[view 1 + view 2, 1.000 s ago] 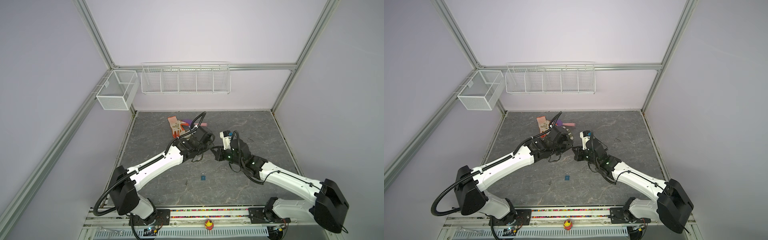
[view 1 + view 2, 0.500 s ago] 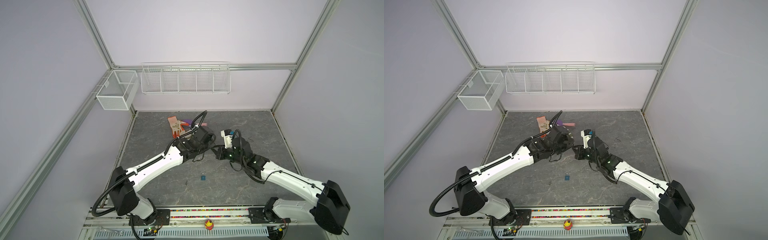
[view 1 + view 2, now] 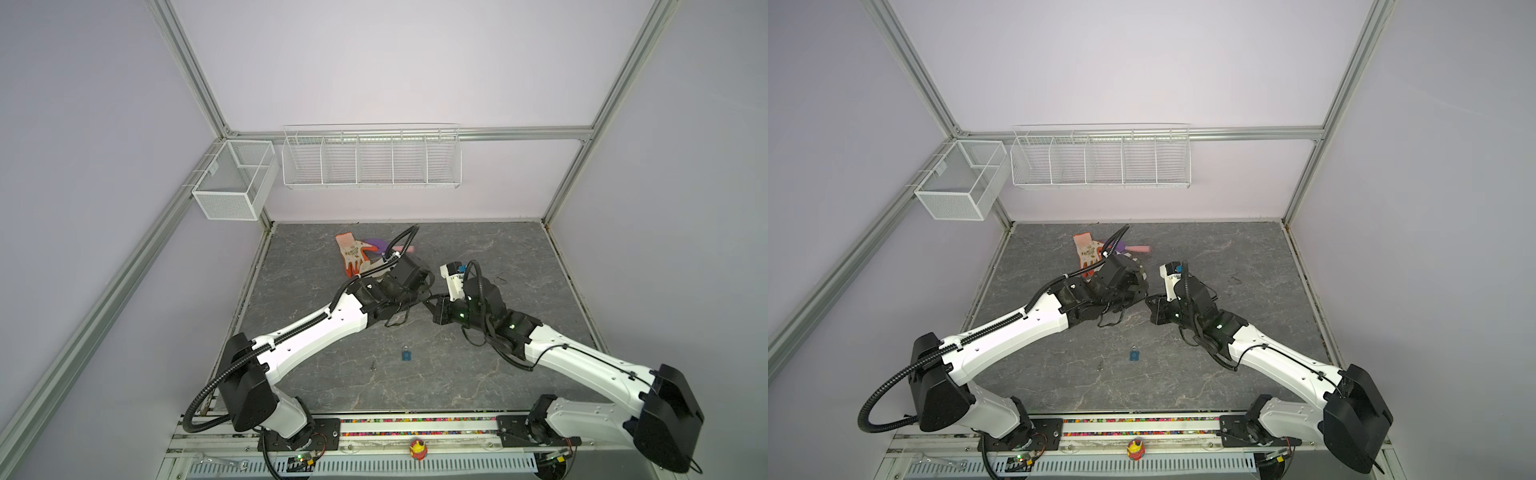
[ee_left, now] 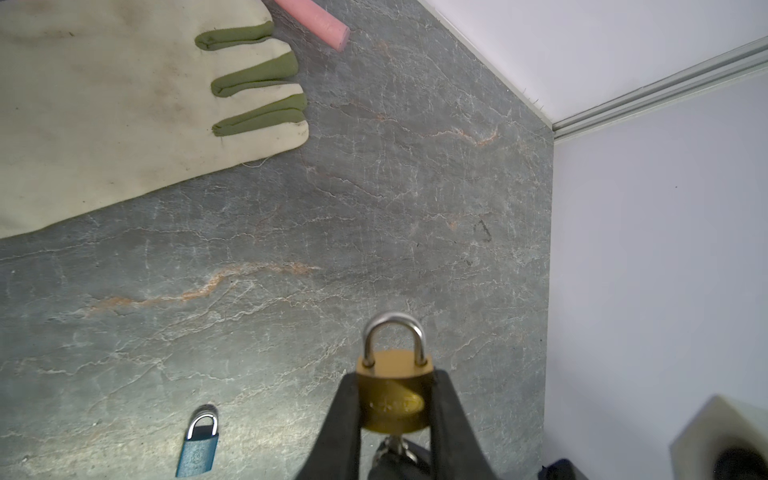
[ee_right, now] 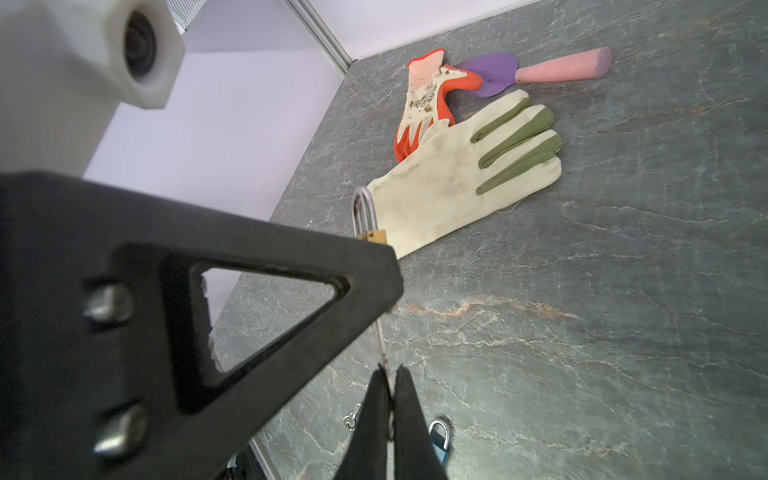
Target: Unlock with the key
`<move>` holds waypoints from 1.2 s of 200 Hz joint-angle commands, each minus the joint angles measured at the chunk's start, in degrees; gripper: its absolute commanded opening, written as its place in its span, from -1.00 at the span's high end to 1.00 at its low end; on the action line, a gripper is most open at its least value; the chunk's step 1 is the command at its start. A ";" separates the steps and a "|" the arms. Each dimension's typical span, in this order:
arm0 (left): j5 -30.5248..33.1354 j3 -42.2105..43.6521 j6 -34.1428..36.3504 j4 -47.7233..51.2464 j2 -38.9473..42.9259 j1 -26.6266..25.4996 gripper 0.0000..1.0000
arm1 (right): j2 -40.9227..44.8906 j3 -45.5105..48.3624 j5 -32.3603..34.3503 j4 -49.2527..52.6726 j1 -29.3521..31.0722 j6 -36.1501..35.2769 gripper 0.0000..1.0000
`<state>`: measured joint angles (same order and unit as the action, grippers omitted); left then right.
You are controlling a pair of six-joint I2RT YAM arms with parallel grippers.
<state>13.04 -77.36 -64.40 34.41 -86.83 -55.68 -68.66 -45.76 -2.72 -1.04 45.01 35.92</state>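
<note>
My left gripper [image 4: 392, 401] is shut on the sides of a brass padlock [image 4: 392, 390], held above the table with both legs of its steel shackle [image 4: 394, 328] seated in the body. The key [image 4: 392, 446] meets the padlock's underside. In the right wrist view the thin key blade [image 5: 381, 345] runs up from my right gripper [image 5: 388, 376], which is shut on it, and passes behind the left gripper's finger [image 5: 249, 291]. In both top views the left gripper [image 3: 420, 293] [image 3: 1139, 293] and right gripper [image 3: 433, 303] [image 3: 1149, 305] meet tip to tip at mid-table.
A blue padlock [image 3: 406, 354] [image 3: 1134, 354] [image 4: 197, 444] and a small loose key [image 3: 373, 365] [image 5: 351, 417] lie on the grey table nearer the front. A white-and-green glove [image 5: 457, 178], an orange glove [image 3: 353, 253] and a purple trowel [image 5: 561, 68] lie behind. Wire baskets [image 3: 370, 156] hang on the back wall.
</note>
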 commanded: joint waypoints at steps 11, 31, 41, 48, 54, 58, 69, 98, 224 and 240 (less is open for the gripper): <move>-4.36 0.92 -0.32 3.15 1.56 -1.36 1.00 | -0.27 -3.69 -0.29 -6.45 -0.27 -1.05 0.88; -5.04 1.12 -1.19 2.63 1.84 -1.37 1.00 | -0.64 -3.42 2.75 -8.41 1.81 -2.07 0.87; -5.74 1.31 -1.51 2.33 1.93 -1.40 1.00 | -0.82 -4.24 5.74 -6.60 3.19 -4.30 0.87; -6.41 1.32 -1.47 1.90 1.91 -1.40 1.00 | -1.07 -6.05 8.02 -5.00 4.01 -5.96 0.87; -6.54 1.05 -1.23 2.11 1.77 -1.41 1.00 | -1.05 -6.67 9.53 -3.80 4.08 -6.96 0.87; -6.58 0.87 -1.12 2.41 1.52 -1.36 1.00 | -1.03 -6.87 10.14 -3.38 3.99 -7.42 0.88; -6.10 0.64 -0.64 3.51 1.17 -1.36 1.00 | -0.54 -6.93 10.14 -3.34 3.45 -7.96 0.88; -5.38 1.81 -0.76 3.00 0.74 -1.02 1.00 | 0.12 -7.09 2.59 -6.37 1.86 -4.46 0.88; -2.54 1.42 -2.40 -0.98 3.58 1.53 1.00 | 1.47 -5.76 -1.81 2.56 0.63 3.77 0.88; -1.07 1.35 -2.17 -0.17 4.14 1.54 1.00 | 1.07 -7.58 -0.33 6.88 0.85 3.12 0.88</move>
<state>10.63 -76.16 -66.39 32.16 -84.07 -53.95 -69.01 -50.00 -3.73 3.20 45.47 39.20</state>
